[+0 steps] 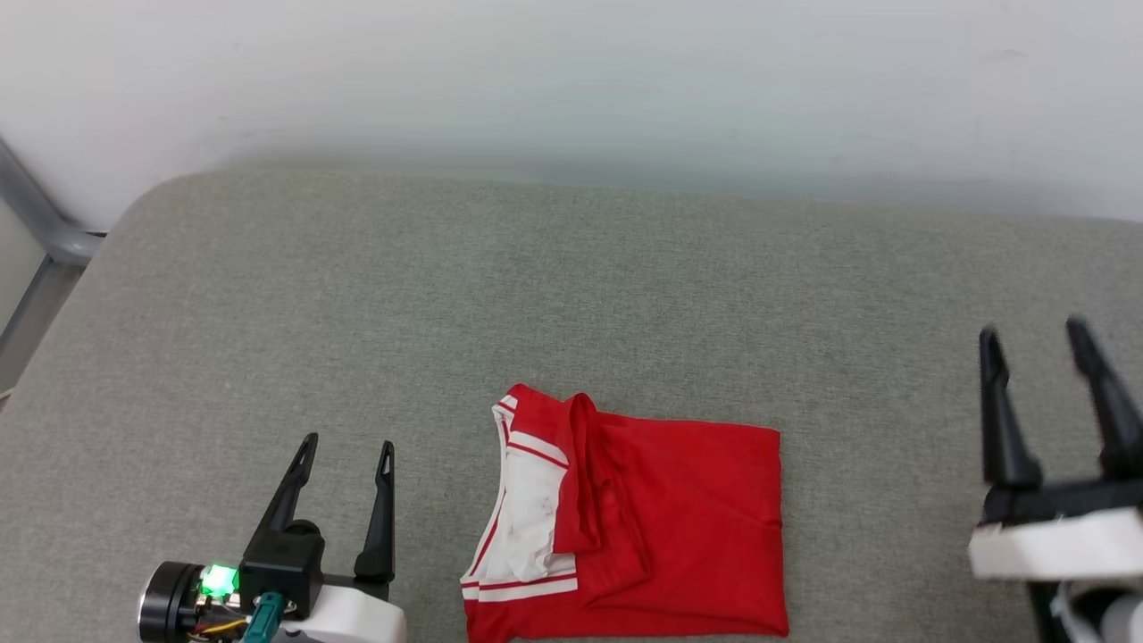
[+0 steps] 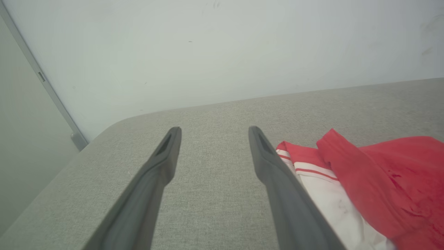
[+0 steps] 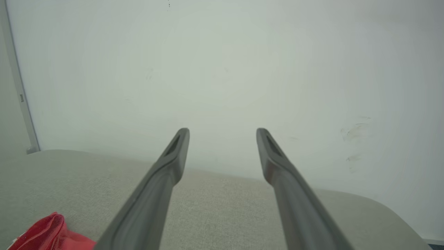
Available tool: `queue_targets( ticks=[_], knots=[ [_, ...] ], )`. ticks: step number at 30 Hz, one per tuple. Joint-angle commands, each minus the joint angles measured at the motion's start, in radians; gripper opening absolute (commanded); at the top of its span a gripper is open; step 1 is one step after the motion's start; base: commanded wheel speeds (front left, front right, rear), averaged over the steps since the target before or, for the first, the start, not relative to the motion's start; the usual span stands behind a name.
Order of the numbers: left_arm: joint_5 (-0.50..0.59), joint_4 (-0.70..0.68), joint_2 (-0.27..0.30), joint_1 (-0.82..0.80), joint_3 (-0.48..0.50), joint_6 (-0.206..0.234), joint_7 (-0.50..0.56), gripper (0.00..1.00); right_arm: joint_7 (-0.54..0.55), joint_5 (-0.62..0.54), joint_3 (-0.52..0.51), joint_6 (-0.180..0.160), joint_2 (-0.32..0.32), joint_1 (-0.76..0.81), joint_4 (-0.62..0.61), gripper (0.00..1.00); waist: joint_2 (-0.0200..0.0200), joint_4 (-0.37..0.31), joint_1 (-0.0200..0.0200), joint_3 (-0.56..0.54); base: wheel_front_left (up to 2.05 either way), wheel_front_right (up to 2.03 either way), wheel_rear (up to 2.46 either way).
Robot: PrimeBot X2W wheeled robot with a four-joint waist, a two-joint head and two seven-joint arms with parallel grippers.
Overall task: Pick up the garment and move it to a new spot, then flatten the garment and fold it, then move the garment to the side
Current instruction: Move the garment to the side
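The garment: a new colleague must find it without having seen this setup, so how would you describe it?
A wide grey fabric surface runs along a pale wall. Near its front edge, between the left pincer and right pincer, lies the garment. It is a folded red rectangle, white sleeve with striped trim at its left end, the one red thing there.
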Motion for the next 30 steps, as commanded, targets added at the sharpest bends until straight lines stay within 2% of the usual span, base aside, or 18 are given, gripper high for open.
queue_targets(
  ticks=[1,2,4,11,18,23,30],
  knots=[
    [0.002,-0.001,-0.002,-0.016,-0.002,-0.001,-0.004,1.00,0.051,0.016,0.015,-0.001,-0.031,-0.058,-0.025,1.00,0.0000,0.009,0.0000,0.005,0.00,0.00,0.00],
    [0.002,-0.001,-0.002,-0.016,-0.002,-0.001,-0.004,1.00,0.051,0.016,0.015,-0.001,-0.031,-0.058,-0.025,1.00,0.0000,0.009,0.0000,0.005,0.00,0.00,0.00],
    [0.001,-0.002,-0.003,-0.017,-0.003,-0.003,-0.004,1.00,0.153,0.048,0.051,-0.001,-0.059,-0.091,-0.035,1.00,0.0000,0.016,0.0000,0.009,0.00,0.00,0.00],
    [-0.002,-0.003,-0.009,-0.035,-0.002,-0.006,-0.004,1.00,0.673,0.306,0.217,-0.001,-0.209,-0.194,-0.082,1.00,0.0000,0.041,0.0000,0.033,0.00,0.00,0.00],
    [-0.002,-0.004,-0.019,-0.051,-0.007,-0.007,-0.004,1.00,1.058,0.529,0.277,-0.001,-0.275,-0.184,-0.055,1.00,0.0000,0.063,0.0000,0.061,0.00,0.00,0.00],
    [-0.005,0.000,-0.028,-0.071,-0.010,-0.008,-0.004,1.00,1.181,0.608,0.265,-0.001,-0.279,-0.157,0.002,1.00,0.0000,0.091,0.0000,0.085,0.00,0.00,0.00],
    [-0.008,-0.001,-0.044,-0.103,-0.016,-0.017,-0.004,1.00,1.202,0.653,0.259,-0.001,-0.257,-0.167,0.092,1.00,0.0000,0.130,0.0000,0.134,0.00,0.00,0.00]
  ],
)
